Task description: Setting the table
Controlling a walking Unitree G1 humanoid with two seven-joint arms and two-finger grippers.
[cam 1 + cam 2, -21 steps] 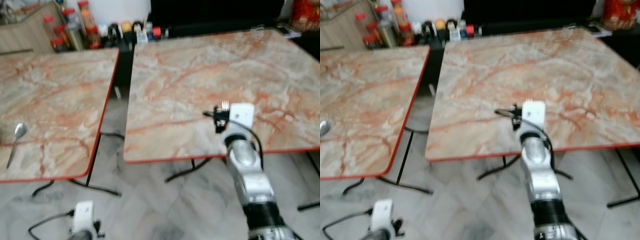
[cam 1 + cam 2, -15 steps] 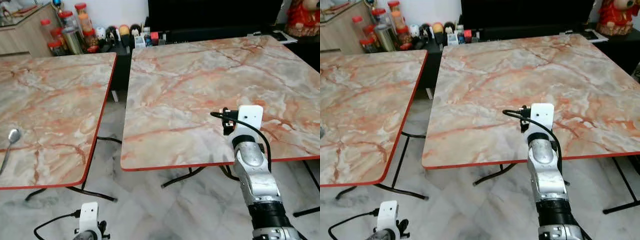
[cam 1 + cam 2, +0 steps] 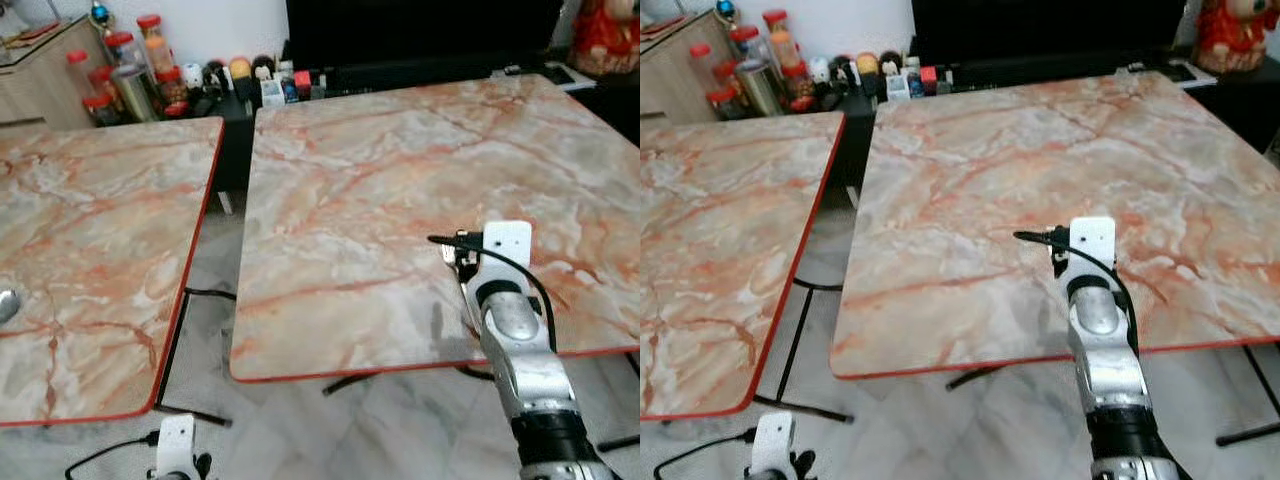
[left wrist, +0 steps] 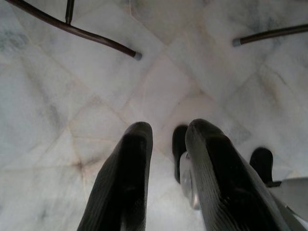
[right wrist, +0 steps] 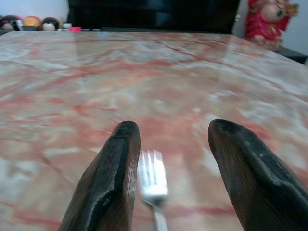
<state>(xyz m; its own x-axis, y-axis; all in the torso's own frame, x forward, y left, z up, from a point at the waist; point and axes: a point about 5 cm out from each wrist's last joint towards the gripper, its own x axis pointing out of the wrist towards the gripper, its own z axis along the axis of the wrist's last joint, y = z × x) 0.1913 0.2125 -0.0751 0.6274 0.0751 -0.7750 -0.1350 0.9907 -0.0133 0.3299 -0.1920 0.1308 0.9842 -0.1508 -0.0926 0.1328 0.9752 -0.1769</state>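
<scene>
I found the right gripper (image 5: 168, 168) over the near edge of the right-hand table (image 3: 380, 150), its jaws spread apart and released, with the fork (image 5: 153, 185) lying on the marble between the fingers (image 5: 108, 183), tines pointing away across the table. I judged the main risk to be the fork's place close to the red rim: a careless retreat of the arm could catch the handle and drag it off onto the floor. A finger brushing the tines could also skew it. The left gripper (image 4: 168, 178) hung idle above the floor tiles, its jaws a little apart and holding nothing. A spoon (image 3: 6, 303) lay on the near half of the left table (image 3: 90, 230). Against the earlier frames, the view had swung so that the spoon was nearly out of sight, and the blur had cleared.
</scene>
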